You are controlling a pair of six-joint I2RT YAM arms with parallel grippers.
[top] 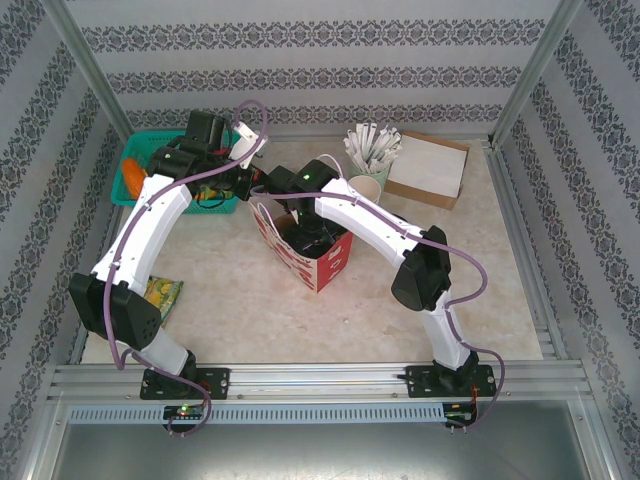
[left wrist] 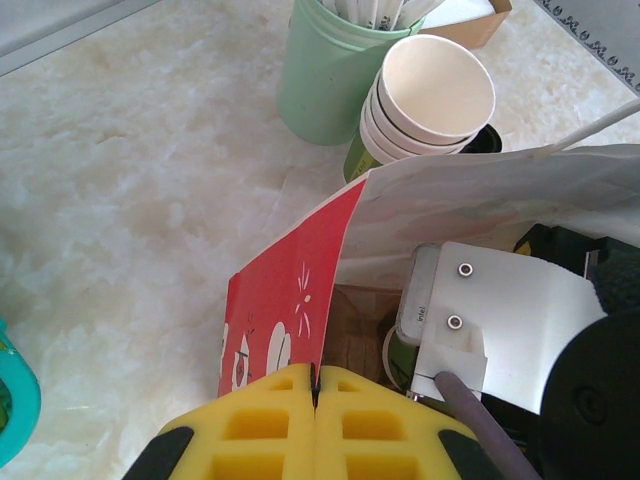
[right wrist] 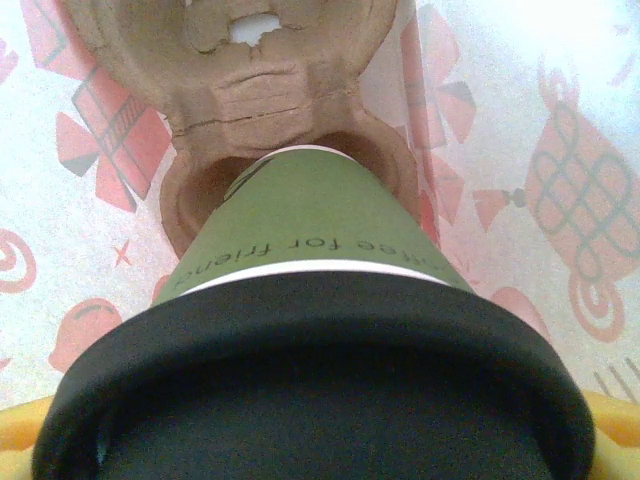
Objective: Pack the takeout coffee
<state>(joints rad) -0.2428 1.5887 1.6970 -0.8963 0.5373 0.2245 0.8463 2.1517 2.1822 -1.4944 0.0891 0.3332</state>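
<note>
The gift bag stands near the middle of the table, red and white, its mouth open to the ceiling. The left pincer is at the bag's 10 o'clock corner, clenched on the top edge: the two yellow fingers meet with the thin paper wall pinched between them. The right arm reaches down through the mouth from the 2 o'clock side, so its wrist is sunk inside the bag.

Down in there, the takeout coffee sits with its foot in one round socket of a brown pulp carrier. Its green side carries dark lettering and its black lid is on. The bag's inner walls, printed with faint red shapes, rise all round it. The right pincer straddles the lid with its jaws set wide and a yellow finger at either side. I cannot tell whether the fingers press the cup or merely flank it.

Just outside the bag, at about 1 o'clock, stand a few stacked paper cups without lids. Beside them is a mint-green tumbler full of white sticks. A flat cardboard box lies farther round at 2 o'clock. A teal basket sits at 10 o'clock and a yellow-green packet at 8 o'clock.
</note>
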